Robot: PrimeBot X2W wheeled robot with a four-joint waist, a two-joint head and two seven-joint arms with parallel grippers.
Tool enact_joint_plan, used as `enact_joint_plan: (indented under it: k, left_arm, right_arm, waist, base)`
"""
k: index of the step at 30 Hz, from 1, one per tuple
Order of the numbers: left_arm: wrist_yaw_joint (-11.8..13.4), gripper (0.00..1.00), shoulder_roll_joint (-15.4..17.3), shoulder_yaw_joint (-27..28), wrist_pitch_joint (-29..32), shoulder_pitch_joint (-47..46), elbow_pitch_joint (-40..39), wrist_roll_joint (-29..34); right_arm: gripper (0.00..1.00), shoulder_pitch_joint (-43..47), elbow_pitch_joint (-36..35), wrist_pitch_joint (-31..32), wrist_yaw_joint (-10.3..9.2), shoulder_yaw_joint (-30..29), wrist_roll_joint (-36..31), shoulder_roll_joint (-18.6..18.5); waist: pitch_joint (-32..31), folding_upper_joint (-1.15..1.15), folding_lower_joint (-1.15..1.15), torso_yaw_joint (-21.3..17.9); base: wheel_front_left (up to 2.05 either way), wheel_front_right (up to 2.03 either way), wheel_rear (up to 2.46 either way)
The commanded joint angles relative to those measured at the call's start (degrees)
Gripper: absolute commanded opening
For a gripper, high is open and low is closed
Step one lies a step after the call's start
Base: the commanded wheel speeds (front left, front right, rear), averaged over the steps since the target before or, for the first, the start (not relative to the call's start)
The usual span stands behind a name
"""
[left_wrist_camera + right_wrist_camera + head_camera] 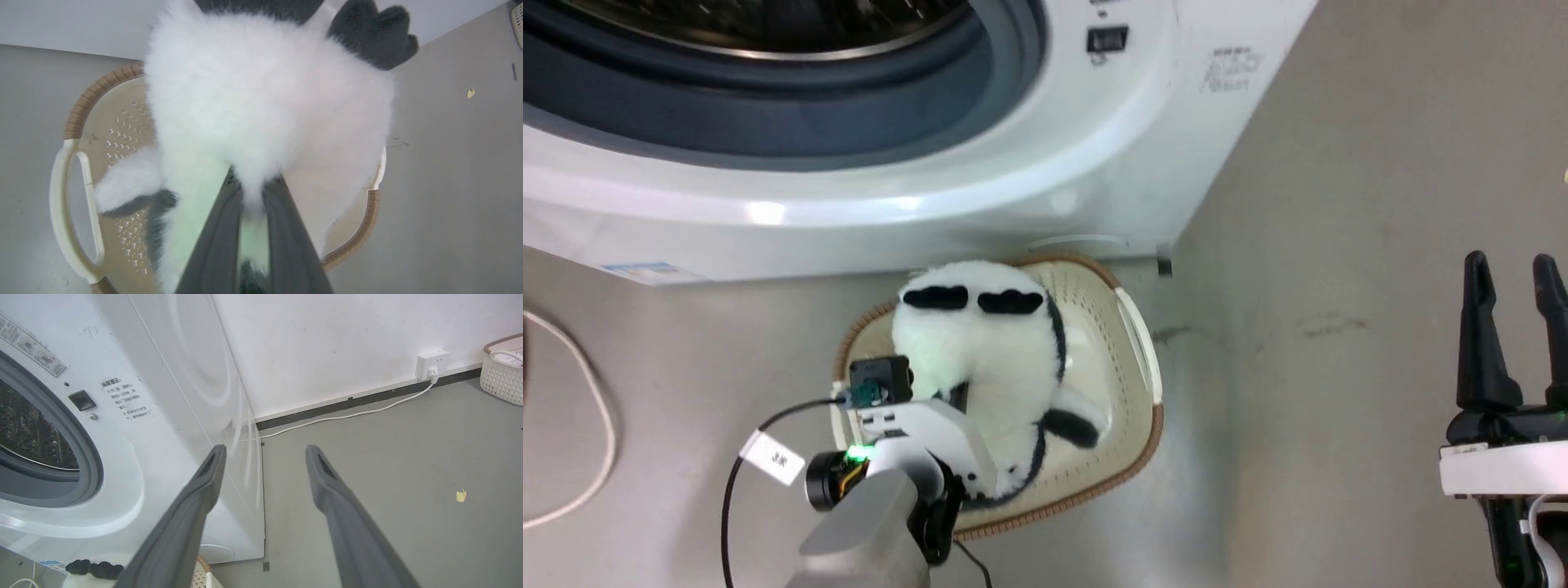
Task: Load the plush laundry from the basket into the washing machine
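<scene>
basket (81,102) partly covered by plush laundry (261,102), left gripper (253,185) tips buried

Bare laundry room, front-loading washing machine (171,428), grey floor (408,465), wall socket (432,364), white hamper (501,381)

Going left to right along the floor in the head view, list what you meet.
From the left: white cable → basket holding the plush laundry → right gripper, its fingers apart.
</scene>
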Motion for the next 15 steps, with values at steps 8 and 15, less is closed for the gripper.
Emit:
enact_joint_plan:
  k: [8, 15]
  left_arm:
    - [2.1, 0.0, 1.6, 4.3, -0.8, 6.2, -8.7, 1.8]
    - [5.0, 0.0, 3.6, 9.4, -0.8, 14.5, -22.2, 6.2]
  right_arm:
    - [1.0, 1.7, 2.2, -0.3, -0.04, 0.5, -0.4, 0.5]
    - [1.0, 3.4, 3.3, -0.3, -0.04, 0.8, -0.4, 1.0]
  waist:
    - [-8.9, 0.0, 0.0, 3.5]
    - [-13.4, 0.0, 0.0, 5.0]
  base:
    - [0.0, 0.0, 0.0]
    - [0.0, 0.0, 0.0]
